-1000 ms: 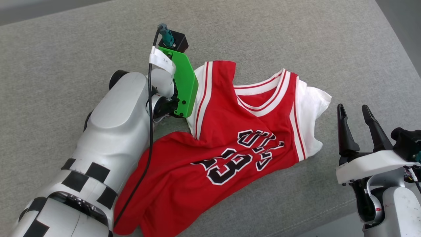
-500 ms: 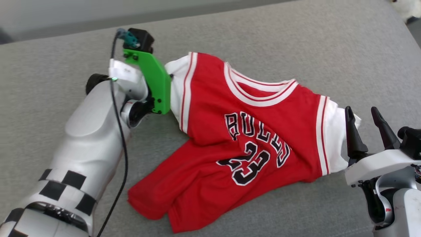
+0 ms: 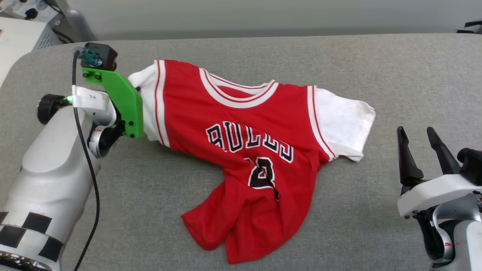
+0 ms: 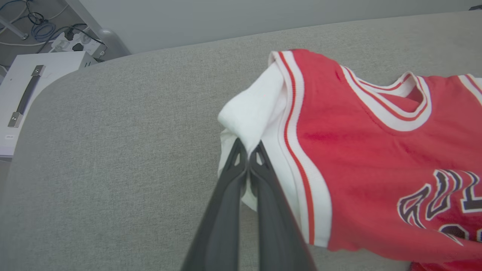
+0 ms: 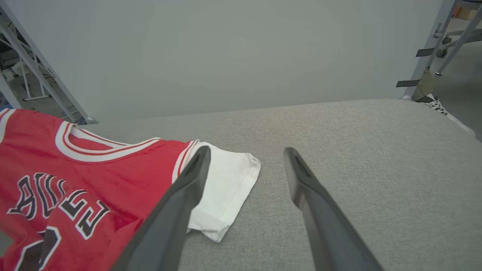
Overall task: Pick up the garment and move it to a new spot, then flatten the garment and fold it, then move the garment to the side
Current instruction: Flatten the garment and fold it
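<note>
Here the left tool point(image 4: 248, 148) pinches a white sleeve point(image 4: 256, 109) of the Bulls jersey point(image 3: 241, 124) on a grey fabric counter point(image 3: 376, 67); right tool point(image 3: 415, 131) spread; pale wall point(image 5: 226, 56), perhaps a cabinet point(image 4: 37, 86), behind.

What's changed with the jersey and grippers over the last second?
The left gripper, shut on the white sleeve of the garment, has pulled it away from the right gripper. The shoulders and collar now stretch out straighter, the far sleeve lies flat, and the lower half has bunched over the number. The head camera moved too. Unchanged: left grip on the sleeve, right gripper open and empty.
</note>
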Robot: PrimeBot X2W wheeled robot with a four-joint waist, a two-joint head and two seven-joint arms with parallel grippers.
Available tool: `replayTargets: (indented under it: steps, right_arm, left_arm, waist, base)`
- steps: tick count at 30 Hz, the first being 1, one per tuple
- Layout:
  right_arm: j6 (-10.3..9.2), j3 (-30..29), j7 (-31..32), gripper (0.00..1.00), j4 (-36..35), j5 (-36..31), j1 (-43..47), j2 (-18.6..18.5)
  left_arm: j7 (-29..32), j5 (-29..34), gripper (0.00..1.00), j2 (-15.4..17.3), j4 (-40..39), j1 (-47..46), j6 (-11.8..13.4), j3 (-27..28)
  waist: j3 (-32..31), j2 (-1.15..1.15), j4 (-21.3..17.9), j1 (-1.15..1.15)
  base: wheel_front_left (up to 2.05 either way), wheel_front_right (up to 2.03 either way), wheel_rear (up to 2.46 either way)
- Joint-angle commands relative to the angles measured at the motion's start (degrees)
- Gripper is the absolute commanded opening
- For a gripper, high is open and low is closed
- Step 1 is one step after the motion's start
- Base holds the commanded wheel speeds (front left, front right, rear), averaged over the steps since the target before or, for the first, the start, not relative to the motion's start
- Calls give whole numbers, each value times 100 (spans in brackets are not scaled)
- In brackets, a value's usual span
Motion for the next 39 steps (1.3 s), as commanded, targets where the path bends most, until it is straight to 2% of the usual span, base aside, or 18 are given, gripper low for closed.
replayTargets:
  steps: [1, 6, 12, 13, 20, 26, 35, 39]
  right_arm:
    - [-3, 38, 19, 100, -12, -8, -9, 3]
    - [-3, 145, 22, 100, 5, 17, -120, 19]
    - [-3, 143, -9, 100, 56, 39, -201, 11]
    - [-3, 147, -17, 100, 65, 44, -206, 12]
    - [-3, 109, -47, 100, 142, 53, -181, 6]
    - [-3, 61, -48, 100, 178, 68, -149, -37]
    - [-3, -139, 49, 100, 101, 57, 170, -29]
    - [-3, -198, 109, 100, -14, 49, 298, -16]
  left_arm:
    - [-40, 104, 0, 81, -36, 60, 93, -34]
    - [-34, 270, 0, 70, 48, 145, 252, -190]
    - [-156, 334, 2, -134, 457, 282, 338, -327]
    - [-177, 350, 100, -164, 552, 305, 353, -355]
    - [-670, 422, 100, -355, 901, 357, 315, -442]
    - [-1606, 329, 100, -404, 795, 348, 187, -249]
    - [-3122, 517, 100, -135, -144, 781, 313, -115]
    - [-3512, 701, 100, 89, -915, 1283, 525, -44]
  waist:
    - [86, 0, 58, 0]
    - [255, 0, -116, 0]
    - [390, 0, -312, 0]
    - [398, 0, -329, 0]
    - [330, 0, -254, 0]
    - [51, 0, -44, 0]
    - [-450, 0, 309, 0]
    - [-539, 0, 403, 0]
  base:
    - [0, 0, 0]
    - [0, 0, 0]
    - [0, 0, 0]
    - [0, 0, 0]
    - [0, 0, 0]
    - [0, 0, 0]
    - [0, 0, 0]
    - [0, 0, 0]
